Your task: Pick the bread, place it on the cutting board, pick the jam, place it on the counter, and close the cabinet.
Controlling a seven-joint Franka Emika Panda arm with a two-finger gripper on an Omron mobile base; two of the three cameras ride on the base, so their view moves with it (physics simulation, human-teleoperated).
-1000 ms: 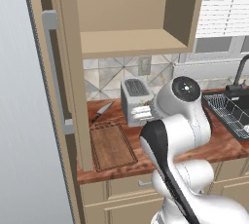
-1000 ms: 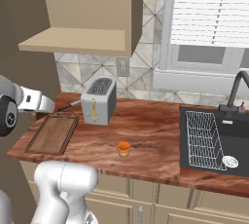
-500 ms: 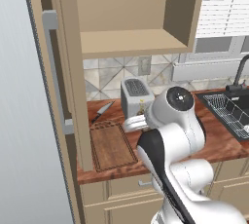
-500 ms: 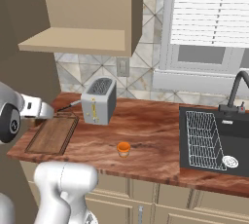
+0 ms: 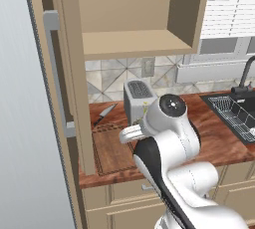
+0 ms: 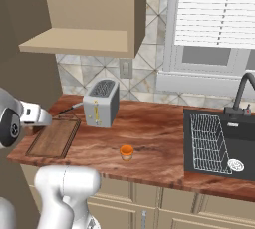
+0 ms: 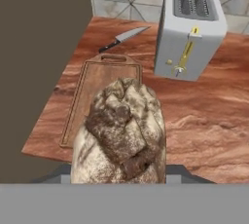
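The arm is bent low over the counter (image 6: 159,138), wrist reaching left. The claw (image 7: 119,172) is clenched on the bread (image 7: 121,130), a crusty dark-brown lump with paler floury patches, held just above the cutting board (image 7: 99,84) lying right below and ahead.

No legible text, label, brand, number or sign appears on any surface; the toaster (image 7: 190,28) beside the cutting board (image 7: 104,91) carries no readable marking.

Cutting board (image 6: 54,137) lies left of toaster (image 6: 101,103), knife (image 7: 122,39) apparently behind it.
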